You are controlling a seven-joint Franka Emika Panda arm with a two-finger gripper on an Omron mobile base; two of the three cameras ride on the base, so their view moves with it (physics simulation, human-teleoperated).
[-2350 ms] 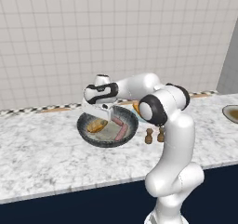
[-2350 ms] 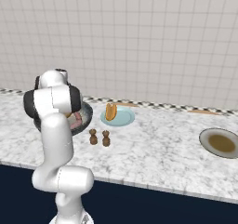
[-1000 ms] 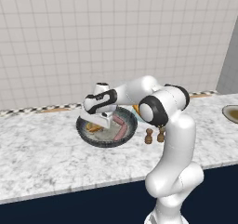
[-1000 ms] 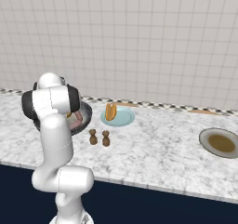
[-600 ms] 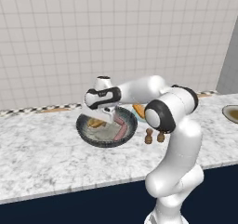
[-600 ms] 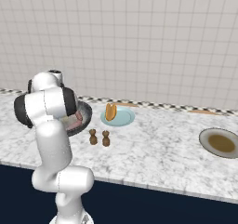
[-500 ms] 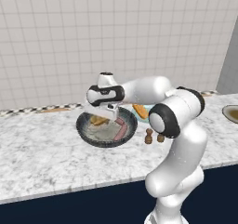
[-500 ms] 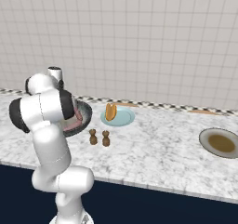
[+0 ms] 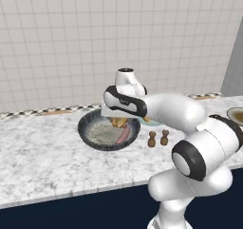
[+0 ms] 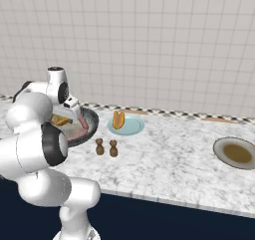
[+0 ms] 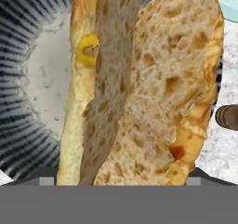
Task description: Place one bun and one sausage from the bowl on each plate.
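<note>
Gripper [image 9: 121,120] is low over the bowl [image 9: 90,130], right-hand half of it, hand pointing down. Fingers hidden by the hand in both base views; in the hand view a bun [image 11: 162,93] sits right against the camera between the two dark tips at the bottom corners. Jaws read as spread wide, one on each side of the bun; can't tell whether they actually touch it or whether it's lifted.

Bowl sits on the counter [image 9: 42,161] toward the back edge. Inside, in the left base view: a pinkish sausage [image 9: 123,135] lying near the right rim, bun just behind it under the hand. Grey speckled floor and ribbed dark rim show in the hand view left of the bun.

Blue plate [image 10: 130,128] just right of the bowl, near the back edge, with one bun [image 10: 118,120] already on it, propped up on edge. No sausage visible on it.

Two brown shakers [image 10: 106,147] side by side in front of the blue plate, between it and the front edge.

Brown-centred plate [image 10: 237,153] well apart, toward the right end of the counter, nothing on it.
</note>
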